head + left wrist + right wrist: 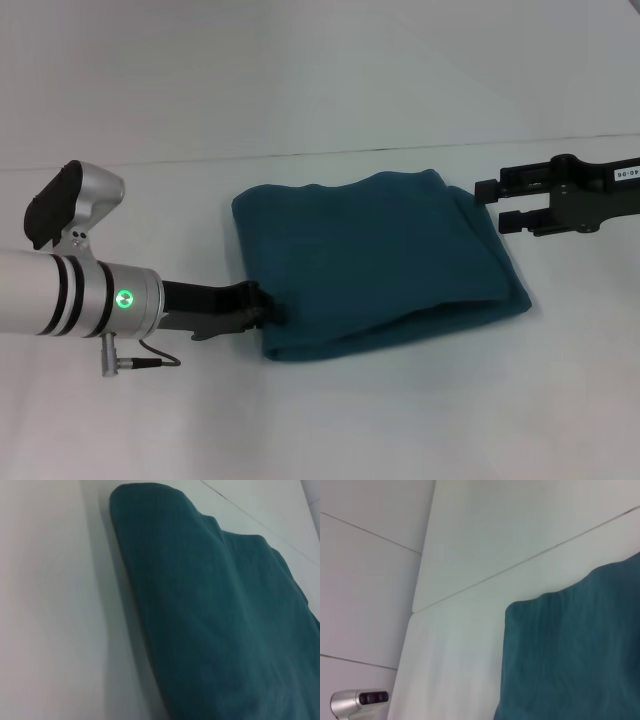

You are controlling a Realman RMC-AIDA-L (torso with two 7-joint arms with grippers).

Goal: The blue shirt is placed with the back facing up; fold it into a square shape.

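The blue shirt [375,265] lies folded into a rough rectangle in several layers at the middle of the white table. My left gripper [262,305] reaches in from the left and meets the shirt's near left edge, where the fabric dips slightly. The left wrist view is filled by the blue shirt [215,620] seen from close up, with its folded edge running beside bare table. My right gripper [487,204] stands open just off the shirt's far right corner, holding nothing. In the right wrist view the blue shirt [575,650] shows one corner.
The white table [320,420] extends all round the shirt, with a thin seam line [300,155] across the back. A cable [150,355] hangs under my left wrist. The left arm's silver housing [357,702] shows in the right wrist view.
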